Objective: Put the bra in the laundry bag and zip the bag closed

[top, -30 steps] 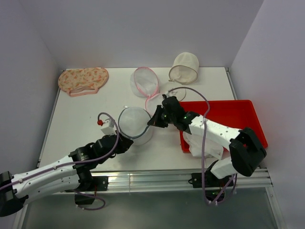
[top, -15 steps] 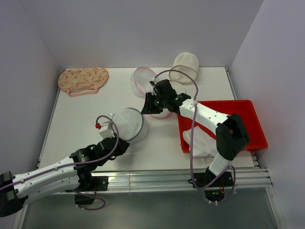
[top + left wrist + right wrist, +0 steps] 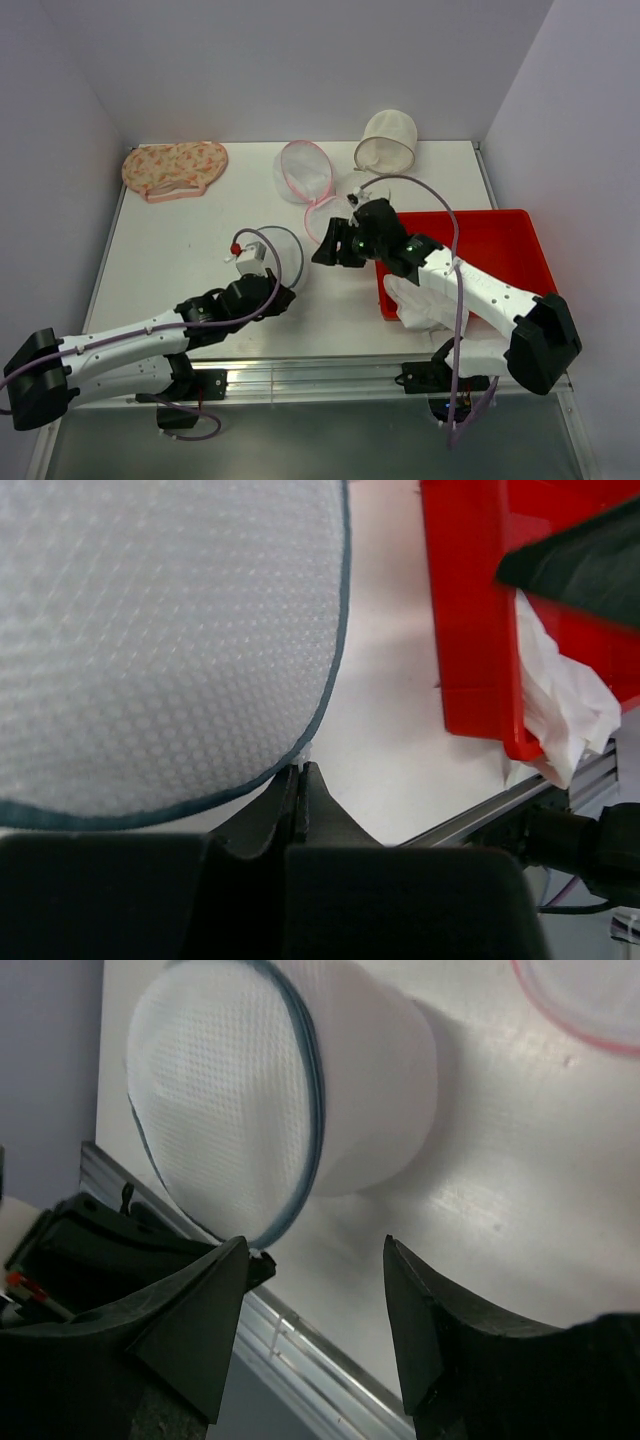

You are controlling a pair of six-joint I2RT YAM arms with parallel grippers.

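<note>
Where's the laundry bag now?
The laundry bag sits mid-table in the top view, rim pinched by the left gripper, the right gripper and red tray to its right.

Overhead view looks down; close wrist views share the laundry bag [image 3: 150,630].

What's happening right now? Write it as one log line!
left gripper: shut on laundry bag rim | right gripper: open, empty, near bag | bra: in laundry bag, out of sight
</note>
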